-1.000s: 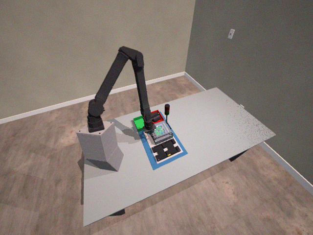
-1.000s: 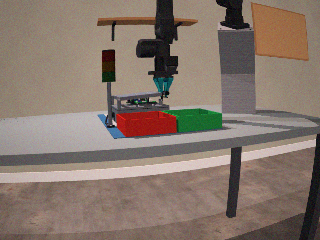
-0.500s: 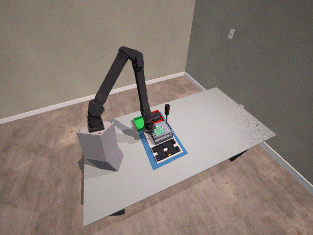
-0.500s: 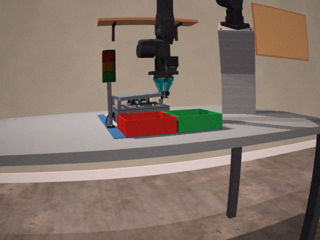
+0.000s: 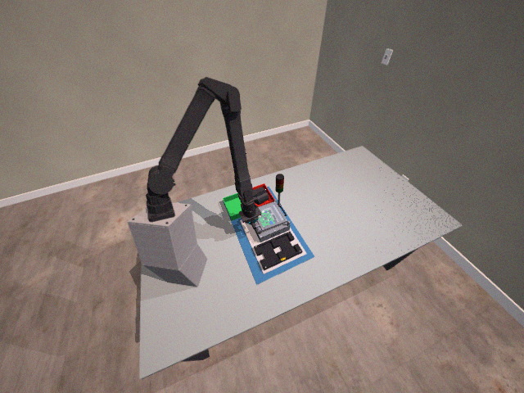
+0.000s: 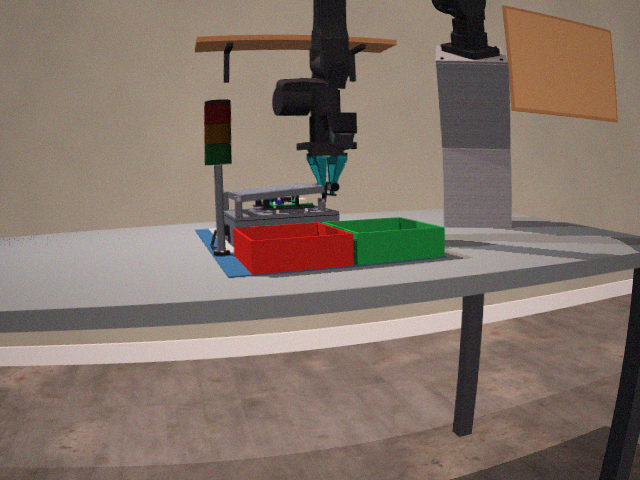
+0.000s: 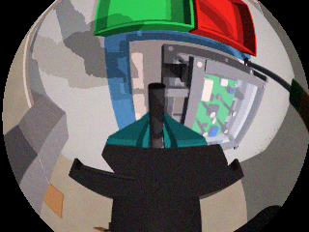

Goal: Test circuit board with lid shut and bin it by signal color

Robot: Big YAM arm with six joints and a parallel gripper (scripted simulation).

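Observation:
The green circuit board (image 7: 215, 110) lies in the tester (image 5: 270, 222) under the see-through lid (image 6: 276, 192); it also shows in the side view (image 6: 289, 204). The lid is nearly level, its handle end slightly higher. My gripper (image 6: 329, 184) stands upright over the lid's free edge and is shut on the black lid handle (image 7: 156, 100). The teal fingers hide the latch hook, so I cannot tell whether it is caught. None of the lamps on the signal tower (image 6: 217, 133) is plainly lit.
The red bin (image 6: 292, 248) and the green bin (image 6: 395, 238) stand side by side beyond the tester, both empty. The black two-pocket tray (image 5: 277, 250) lies on the blue mat in front of the tester. The arm's pedestal (image 5: 167, 243) stands to the left.

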